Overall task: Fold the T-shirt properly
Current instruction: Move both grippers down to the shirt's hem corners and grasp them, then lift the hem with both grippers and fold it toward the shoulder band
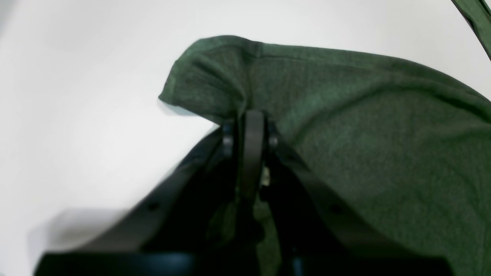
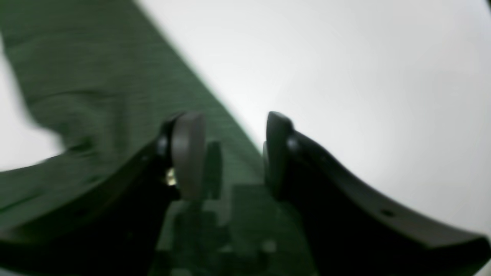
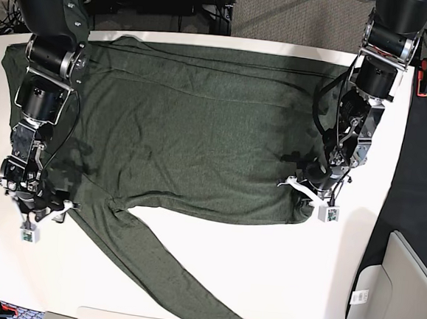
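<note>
The T-shirt [image 3: 194, 121] lies spread across the white table [image 3: 152, 280], body flat, with one long sleeve running diagonally toward the near table edge, where its cuff end is partly cut off behind a pale strip. The far edge of the garment lies near the far table edge; the opposite sleeve cannot be made out.

The left pincer [image 1: 251, 126] is closed on a bunched fold of the T-shirt at the garment's lower corner. In the left wrist view the fabric rises into a peaked ridge at the fingertips, and cloth shows between the finger bases lower in the frame. The pincer's lower body is dark and its detail is lost.

The right pincer [image 2: 230, 149] stands with its fingers parted, a clear gap between the pads [image 2: 188, 153]. It sits over the edge of the T-shirt near the armpit, where the sleeve leaves the body. The right wrist view is blurred; whether either pad touches the fabric cannot be determined. No cloth is seen clamped between them.
</note>
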{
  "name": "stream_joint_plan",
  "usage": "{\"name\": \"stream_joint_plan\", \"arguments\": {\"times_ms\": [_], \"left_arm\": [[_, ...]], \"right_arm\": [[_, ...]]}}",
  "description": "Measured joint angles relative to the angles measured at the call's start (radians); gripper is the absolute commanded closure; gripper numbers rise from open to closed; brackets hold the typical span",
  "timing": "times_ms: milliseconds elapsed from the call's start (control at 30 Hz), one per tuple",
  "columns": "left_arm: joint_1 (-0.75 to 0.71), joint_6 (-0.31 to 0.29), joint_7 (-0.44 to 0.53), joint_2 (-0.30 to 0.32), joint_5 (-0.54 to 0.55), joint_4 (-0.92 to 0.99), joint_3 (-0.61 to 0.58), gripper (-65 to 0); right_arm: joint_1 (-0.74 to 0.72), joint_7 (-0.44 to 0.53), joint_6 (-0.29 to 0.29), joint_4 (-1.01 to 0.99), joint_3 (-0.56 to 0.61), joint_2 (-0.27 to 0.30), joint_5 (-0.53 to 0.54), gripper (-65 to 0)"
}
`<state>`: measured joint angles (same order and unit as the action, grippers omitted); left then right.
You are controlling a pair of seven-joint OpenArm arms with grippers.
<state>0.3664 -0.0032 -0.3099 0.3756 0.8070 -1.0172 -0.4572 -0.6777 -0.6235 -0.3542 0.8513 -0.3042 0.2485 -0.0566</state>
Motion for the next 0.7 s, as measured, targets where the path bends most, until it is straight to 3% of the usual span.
{"name": "stream_joint_plan", "arguments": {"times_ms": [367, 700], "left_arm": [[0.0, -0.003, 0.0, -0.001, 0.0, 0.0, 0.0, 0.0], [-0.014, -0.003, 0.008, -0.001, 0.0, 0.0, 0.0, 0.0]], "right_arm": [[0.013, -0.001, -0.004, -0.008, -0.001, 0.006, -0.124, -34.6], [0.058, 0.084, -0.007, -0.11, -0.008, 0.028, -0.105, -34.5]]}}
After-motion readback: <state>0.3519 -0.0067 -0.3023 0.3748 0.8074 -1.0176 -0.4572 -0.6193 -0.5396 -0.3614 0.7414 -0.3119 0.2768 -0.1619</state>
